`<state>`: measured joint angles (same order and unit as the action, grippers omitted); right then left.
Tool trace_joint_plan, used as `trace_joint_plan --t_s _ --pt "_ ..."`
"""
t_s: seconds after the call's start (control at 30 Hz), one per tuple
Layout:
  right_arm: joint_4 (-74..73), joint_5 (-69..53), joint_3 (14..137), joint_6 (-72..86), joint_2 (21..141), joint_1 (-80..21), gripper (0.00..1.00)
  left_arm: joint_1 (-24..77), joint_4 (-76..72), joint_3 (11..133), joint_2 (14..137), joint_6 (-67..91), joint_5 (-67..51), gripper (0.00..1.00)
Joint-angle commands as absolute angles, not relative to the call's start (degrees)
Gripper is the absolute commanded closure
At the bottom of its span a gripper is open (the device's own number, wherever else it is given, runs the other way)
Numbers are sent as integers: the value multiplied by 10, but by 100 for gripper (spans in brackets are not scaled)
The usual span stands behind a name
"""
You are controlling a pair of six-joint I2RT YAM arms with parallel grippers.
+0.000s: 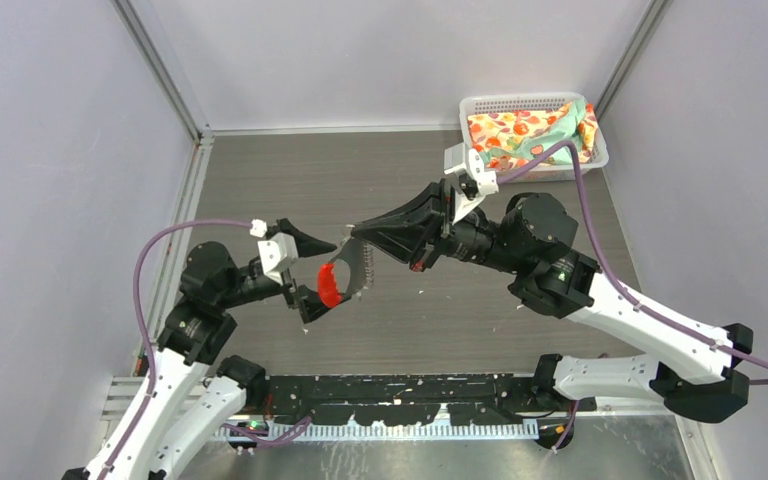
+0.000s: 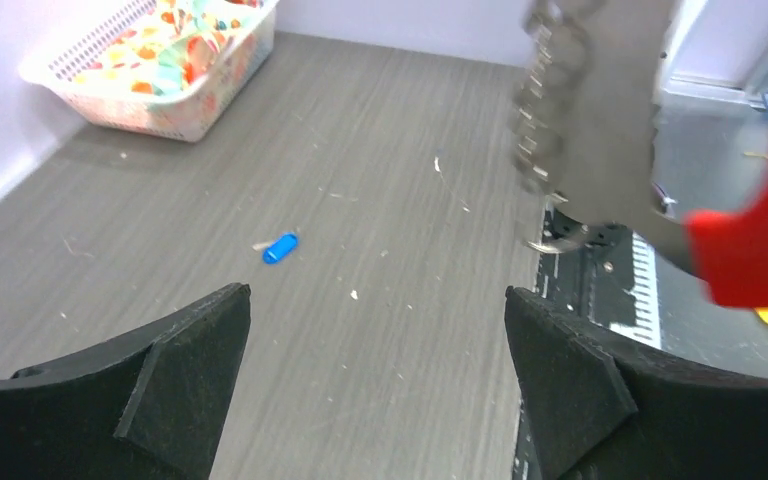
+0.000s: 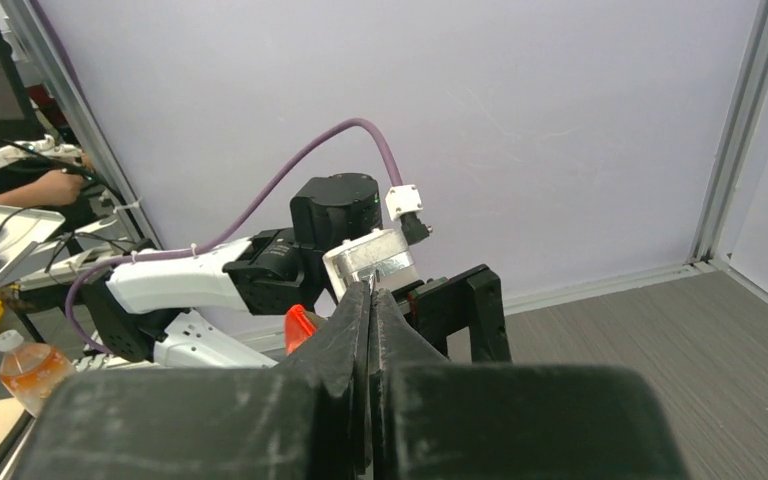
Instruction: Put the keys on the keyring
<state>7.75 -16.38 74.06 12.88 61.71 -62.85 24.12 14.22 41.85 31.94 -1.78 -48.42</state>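
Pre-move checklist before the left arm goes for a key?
1. Right claw shut on the keyring: ok.
2. Left claw open and holding nothing: ok.
3. Blue key in sight, lying free on the table: ok.
4. Green key located: not ok, it shows in no view.
5. Red tag clear of the left claw's fingers: ok. From above it seems to sit between them; the wrist view shows it off to one side.
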Motion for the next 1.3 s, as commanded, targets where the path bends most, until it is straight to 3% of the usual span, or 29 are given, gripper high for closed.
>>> trace_joint_plan --t_s 0.0,0.4,0.87,1.27 --pt "110 -139 773 139 627 -628 99 249 8 444 336 19 -467 0" --pt "103 -126 773 134 637 -629 99 254 38 501 315 86 -587 0" --pt "103 -141 785 140 642 -632 99 256 88 489 334 26 -470 0" --pt "121 -136 785 161 644 -631 99 260 62 393 265 -148 -520 0"
